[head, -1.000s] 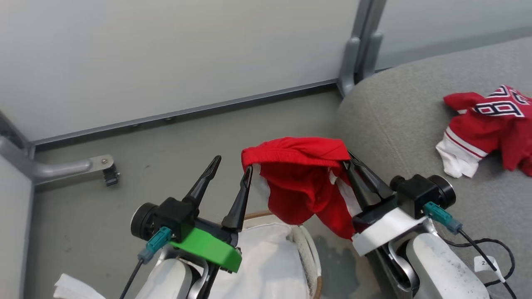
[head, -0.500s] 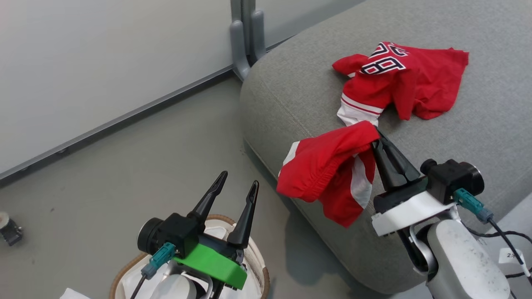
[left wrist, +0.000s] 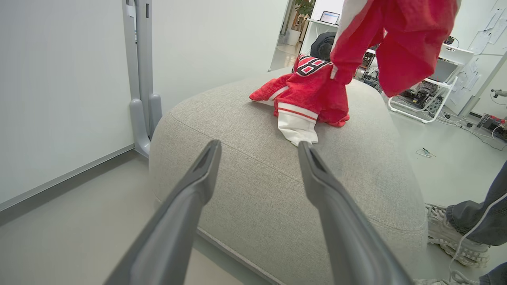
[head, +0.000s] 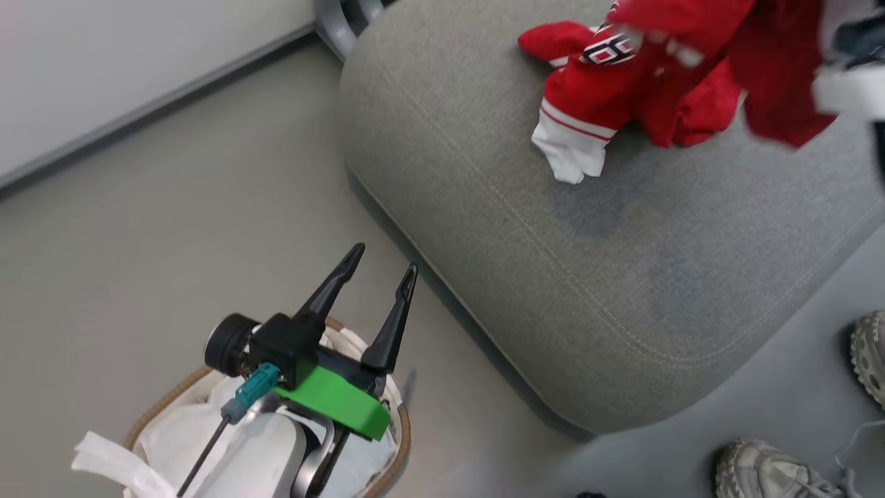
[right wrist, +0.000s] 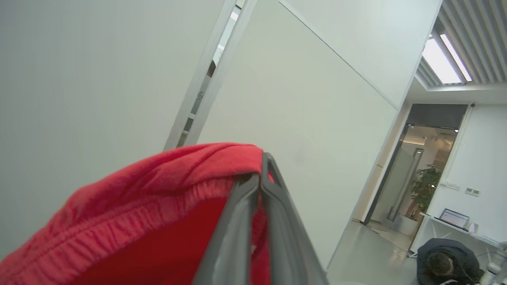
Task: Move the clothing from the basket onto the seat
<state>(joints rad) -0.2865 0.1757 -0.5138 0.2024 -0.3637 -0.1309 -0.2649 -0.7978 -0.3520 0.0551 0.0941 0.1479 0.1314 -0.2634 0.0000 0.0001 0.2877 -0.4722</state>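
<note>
Floor, lower left of head view: small oval cream plastic basket with brown woven rim (head: 160, 407), white sheet lining (head: 181, 434) bunched inside. No red cloth to be seen in it, though the arm covers much of it.

Left gripper (head: 384, 261) hovers over the basket's right rim. Jaws released, spread wide, nothing between them. In the left wrist view the long dark fingers (left wrist: 183, 206) point at the seat, toward the jersey's white cuff.

Right of the basket, just apart from it: large grey fabric-upholstered seat cushion (head: 553, 277), stitched seam running round its edge.

Toward the seat's far edge lies a red jersey with black white-outlined numerals and white striped trim (head: 588, 104). It is crumpled, with a white cuff pointing toward the seat's middle.

Above and right of the jersey hangs a second red garment with white side panel (left wrist: 408, 39), clear of the cushion. It is motion-blurred in the head view; the gathered edge seen from the right wrist looks like an elastic waistband. Cannot tell whether its lowest fold touches the jersey.

Right gripper (right wrist: 261, 174): jaws clenched on that gathered edge, fingers pressed together with the cloth draped over the tips.

Floor off the seat's right corner: grey trainers (head: 760, 474), and a person's leg in dark jeans (left wrist: 475, 221).
</note>
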